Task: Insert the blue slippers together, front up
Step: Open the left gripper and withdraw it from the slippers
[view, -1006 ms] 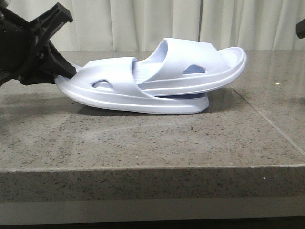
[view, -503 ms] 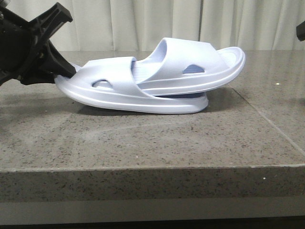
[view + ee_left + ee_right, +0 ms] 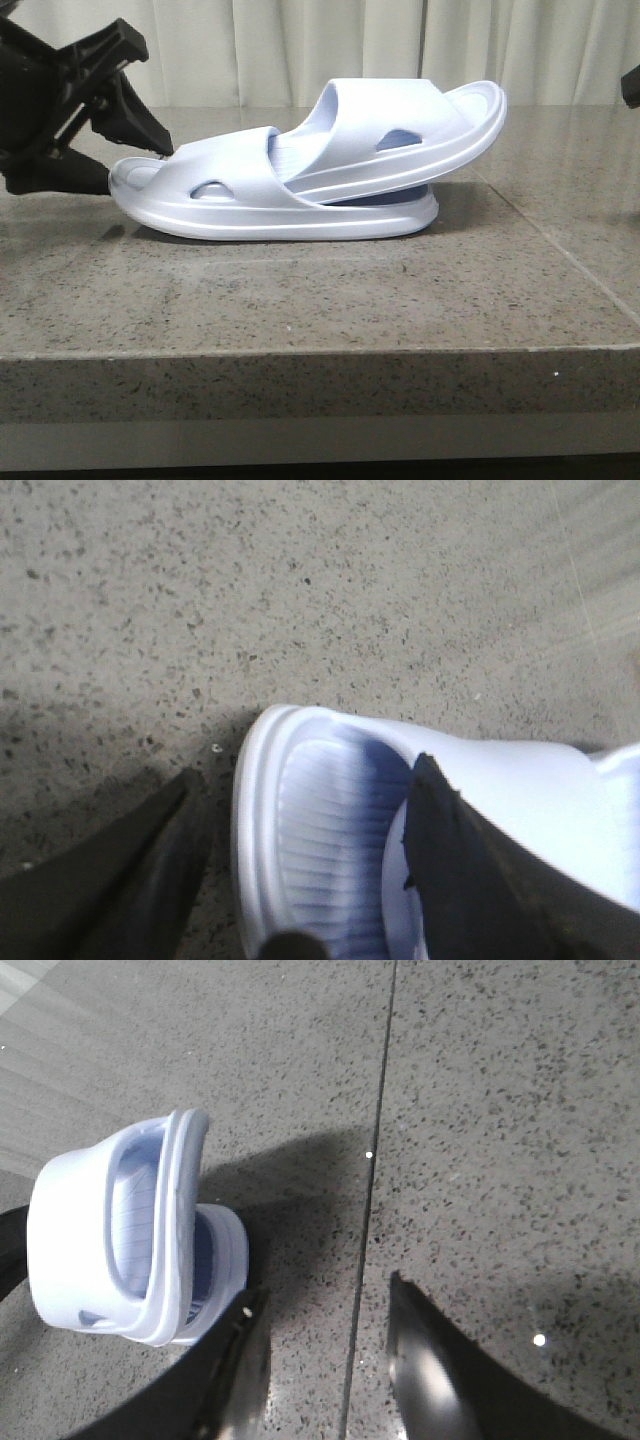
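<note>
The two blue slippers lie nested on the grey stone table. The lower slipper rests flat. The upper slipper is pushed under the lower one's strap and slants up to the right. My left gripper is open around the lower slipper's toe end. In the left wrist view one finger is outside the toe rim and the other over the ridged footbed. My right gripper is open and empty over bare table, beside the upper slipper's toe end and the lower one's heel. Only its tip shows in the front view.
The table's front edge runs across the near side. A seam in the stone runs to the right of the slippers and also shows in the right wrist view. White curtains hang behind.
The lower slipper's toe end, held lifted before, has dropped flat on the table. My left gripper's fingers have spread apart and let go. The upper slipper now tilts up a little more.
</note>
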Controlling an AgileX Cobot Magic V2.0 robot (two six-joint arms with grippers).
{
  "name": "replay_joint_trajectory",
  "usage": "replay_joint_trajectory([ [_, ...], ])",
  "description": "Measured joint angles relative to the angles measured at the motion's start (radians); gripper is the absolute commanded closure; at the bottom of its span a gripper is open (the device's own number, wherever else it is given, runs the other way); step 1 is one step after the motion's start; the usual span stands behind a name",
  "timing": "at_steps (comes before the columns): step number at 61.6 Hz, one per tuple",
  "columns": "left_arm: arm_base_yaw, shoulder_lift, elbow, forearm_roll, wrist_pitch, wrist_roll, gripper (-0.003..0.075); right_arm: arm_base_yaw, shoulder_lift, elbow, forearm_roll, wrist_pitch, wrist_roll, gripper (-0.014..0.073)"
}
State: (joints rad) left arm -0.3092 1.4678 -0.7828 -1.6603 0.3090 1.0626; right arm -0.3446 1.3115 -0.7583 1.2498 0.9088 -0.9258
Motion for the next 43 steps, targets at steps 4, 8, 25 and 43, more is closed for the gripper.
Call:
replay_joint_trajectory([
  [4,0.0,-0.035,0.0,0.051,-0.012,0.0,0.029,0.004,-0.005,0.0,0.0,0.01,0.0,0.027],
  [8,0.0,-0.077,0.0,0.108,-0.027,0.0,0.0291,0.021,-0.013,0.0,-0.009,0.014,0.0,0.027],
  [25,0.004,-0.283,0.0,0.603,-0.029,-0.233,0.0291,0.191,-0.138,-0.005,-0.195,-0.011,0.06,0.0272],
  [43,0.179,-0.453,-0.033,1.279,0.319,-0.739,0.0291,0.29,-0.342,-0.074,-0.571,-0.003,0.381,0.0272],
])
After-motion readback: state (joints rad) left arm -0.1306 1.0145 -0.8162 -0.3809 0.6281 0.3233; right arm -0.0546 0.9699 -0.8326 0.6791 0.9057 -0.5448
